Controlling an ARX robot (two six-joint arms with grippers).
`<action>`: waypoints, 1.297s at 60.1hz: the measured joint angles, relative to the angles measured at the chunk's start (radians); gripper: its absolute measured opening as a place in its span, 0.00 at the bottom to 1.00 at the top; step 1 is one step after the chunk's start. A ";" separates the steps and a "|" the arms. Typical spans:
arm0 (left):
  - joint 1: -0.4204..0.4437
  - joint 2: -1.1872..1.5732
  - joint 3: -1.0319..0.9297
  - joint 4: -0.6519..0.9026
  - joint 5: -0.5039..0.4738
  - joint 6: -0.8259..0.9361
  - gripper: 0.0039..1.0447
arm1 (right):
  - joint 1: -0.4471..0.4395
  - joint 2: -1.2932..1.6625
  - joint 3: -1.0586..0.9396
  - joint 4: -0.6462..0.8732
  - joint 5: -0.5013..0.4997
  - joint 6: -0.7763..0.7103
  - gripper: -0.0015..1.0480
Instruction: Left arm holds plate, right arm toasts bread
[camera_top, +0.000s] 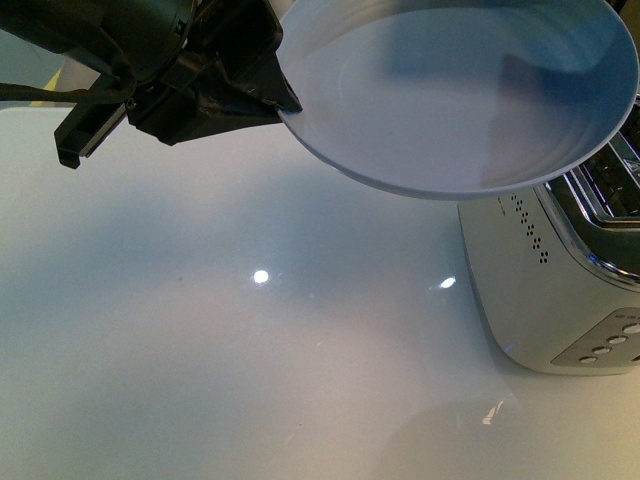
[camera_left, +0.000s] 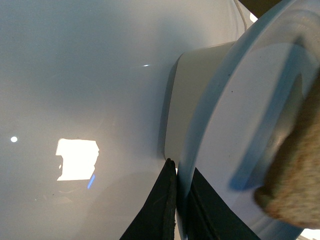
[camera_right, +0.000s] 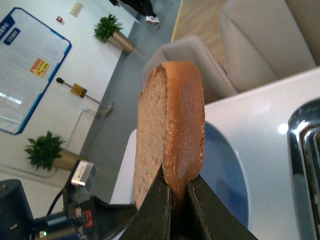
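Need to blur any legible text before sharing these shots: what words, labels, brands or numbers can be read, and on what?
Nothing can be read in any view.
On the blue-framed wall board: print too small to read.
On the yellow sign on a stand: blurred, unreadable.
On the toaster button panel: tiny marks by the buttons, too small to read.
On the plate and the bread: no text.

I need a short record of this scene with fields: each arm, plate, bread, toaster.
left arm: black left gripper, fingers shut on the rim of the round pale blue plate
plate: lifted above the glossy white table
right arm: right gripper, fingers shut on the light brown bread slice
bread: outside the silver metal toaster, close to the plate
toaster: stands on the table, at the right
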 joint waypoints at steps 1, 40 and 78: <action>0.000 0.000 0.000 0.001 0.000 0.000 0.03 | -0.010 -0.007 0.030 -0.026 0.008 -0.027 0.03; 0.005 0.000 -0.023 0.014 0.003 -0.002 0.03 | -0.080 0.083 0.320 -0.522 0.299 -0.703 0.03; 0.007 0.000 -0.029 0.022 0.005 -0.002 0.03 | -0.064 0.253 0.475 -0.699 0.347 -0.789 0.03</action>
